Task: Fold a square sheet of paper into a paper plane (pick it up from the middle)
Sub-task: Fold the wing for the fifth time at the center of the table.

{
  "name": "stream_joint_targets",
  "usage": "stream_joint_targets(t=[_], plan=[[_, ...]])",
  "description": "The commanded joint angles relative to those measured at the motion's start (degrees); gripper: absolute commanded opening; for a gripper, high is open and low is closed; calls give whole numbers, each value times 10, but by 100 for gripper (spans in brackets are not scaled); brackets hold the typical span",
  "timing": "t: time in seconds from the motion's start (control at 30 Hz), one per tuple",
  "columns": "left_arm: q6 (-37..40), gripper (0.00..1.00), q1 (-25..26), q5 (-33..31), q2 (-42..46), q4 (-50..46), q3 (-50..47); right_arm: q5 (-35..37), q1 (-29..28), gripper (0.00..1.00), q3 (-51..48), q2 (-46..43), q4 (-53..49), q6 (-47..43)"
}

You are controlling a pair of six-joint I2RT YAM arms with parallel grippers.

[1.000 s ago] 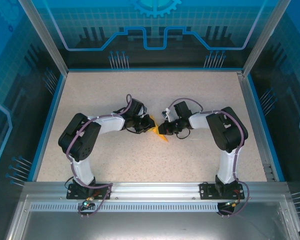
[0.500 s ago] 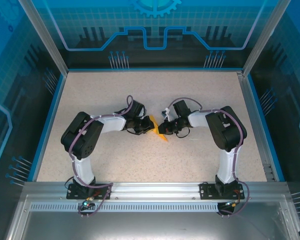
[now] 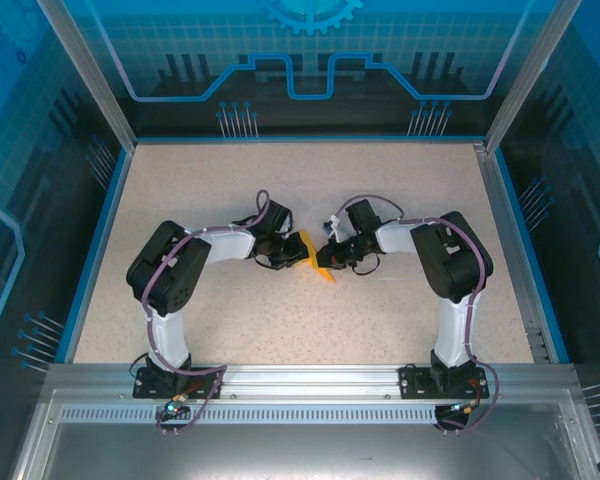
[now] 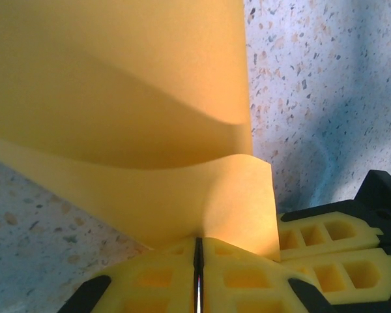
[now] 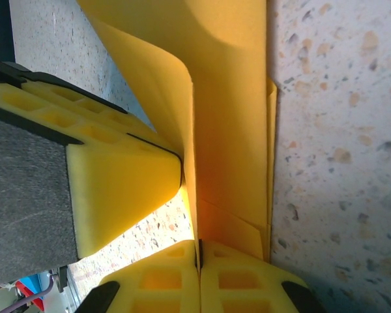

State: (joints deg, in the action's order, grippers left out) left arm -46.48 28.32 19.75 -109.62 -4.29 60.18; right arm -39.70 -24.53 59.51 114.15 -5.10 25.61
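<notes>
The orange sheet of paper [image 3: 318, 262] is folded into a narrow, layered paper plane shape and hangs between both grippers at the table's middle. My left gripper [image 3: 300, 250] is shut on one edge of it. In the left wrist view the fingers [image 4: 156, 280] pinch the paper [image 4: 130, 130], which bulges in curved layers above them. My right gripper [image 3: 329, 256] is shut on the opposite side. In the right wrist view the gripper [image 5: 199, 251] clamps the folded layers [image 5: 231, 130], with the left gripper's yellow finger [image 5: 117, 189] pressed close beside the paper.
The speckled table [image 3: 310, 180] is ringed by a blue rim [image 3: 98, 240] and transparent walls. The right gripper's yellow pads [image 4: 332, 241] sit immediately right of the left gripper's. Both arm bases stand at the near edge, with free room all around the grippers.
The left arm's elbow has swung slightly right and its gripper has turned a little, while the paper looks nearly unchanged. The right arm has barely moved.
</notes>
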Motion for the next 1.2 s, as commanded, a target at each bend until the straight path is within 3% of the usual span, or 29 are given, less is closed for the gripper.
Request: stream_joint_targets(t=[0.0,0.6,1.17], plan=[[13,11,3,-23,-19,-44,15,35,4,6,-1,33,-29,1],[21,9,2,-42,-44,-93,29,4,5,15,23,-8,-61,15],[23,9,2,-42,-47,-97,33,1,12,15,2,-45,-123,10]])
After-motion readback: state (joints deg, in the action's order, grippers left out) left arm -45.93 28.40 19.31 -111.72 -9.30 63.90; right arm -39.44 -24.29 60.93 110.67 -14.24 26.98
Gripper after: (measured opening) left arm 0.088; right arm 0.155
